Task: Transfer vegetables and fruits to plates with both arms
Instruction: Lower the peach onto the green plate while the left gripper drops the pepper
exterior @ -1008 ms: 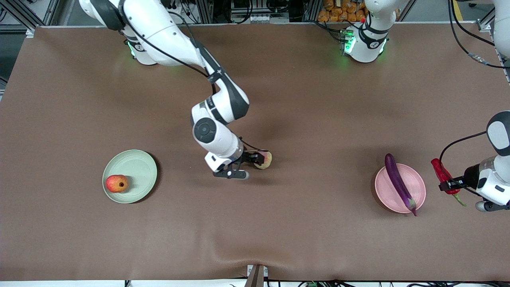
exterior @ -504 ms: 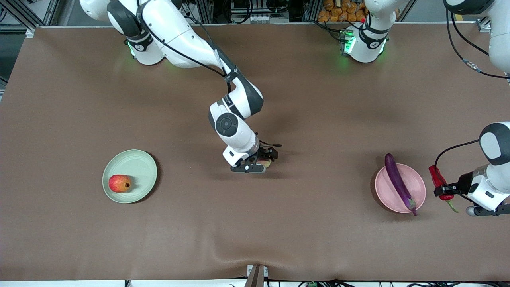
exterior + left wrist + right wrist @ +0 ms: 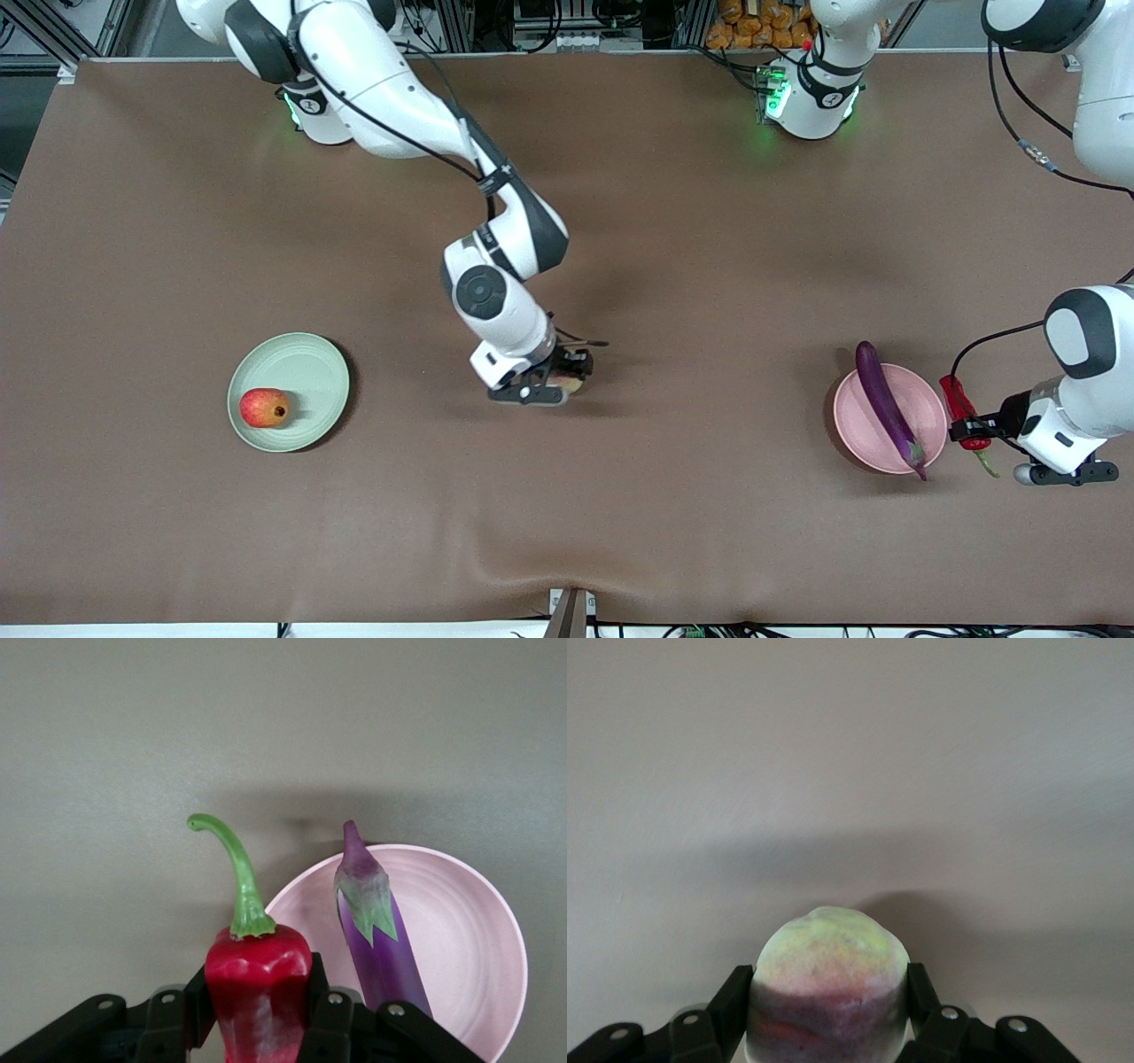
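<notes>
A: How should the step in hand be done well?

B: The chili pepper [image 3: 258,992], clamped in the left end effector [image 3: 967,434] at the right edge of the front frame, should be carried sideways over the pink plate [image 3: 927,403] and let go only once it is low over bare plate, beside the eggplant [image 3: 886,406] and not on top of it.

A: And the other arm?

B: The peach [image 3: 830,983] is clamped in the right end effector [image 3: 567,377] at centre frame, above the surface [image 3: 691,532]. It should be taken across to the green plate [image 3: 306,372] at lower left and set beside the pomegranate [image 3: 264,408].

A: Which way do the 2 vegetables point?

B: The chili's long axis runs across the fingers, green stem outermost. The eggplant lies diagonally across its plate, its green stem toward the frame's bottom and overhanging the rim.
</notes>
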